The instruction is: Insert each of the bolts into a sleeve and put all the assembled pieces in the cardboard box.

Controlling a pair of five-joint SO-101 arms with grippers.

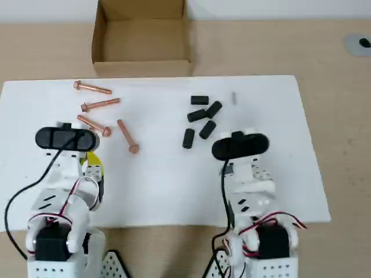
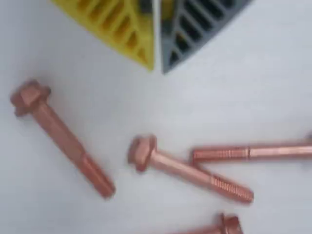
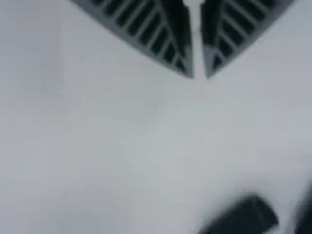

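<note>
Bright, even light from above; white sheet (image 1: 168, 179) w/ mild glare; v. faint soft shadows by bolts (image 2: 63, 141).

A light wooden table (image 1: 342, 116), seen from above, has a pale and plain grain. A large white sheet (image 1: 174, 185) lies flat across most of it. Bare wood shows along the far side, down the right, and in a narrow band at the near edge. Near the far right corner a round grey cable port (image 1: 357, 44) is set into the wood. Beyond the table's far edge runs a pale strip (image 1: 278, 8) — wall or floor, hard to tell. The light is soft and even, with only faint shadows.
</note>
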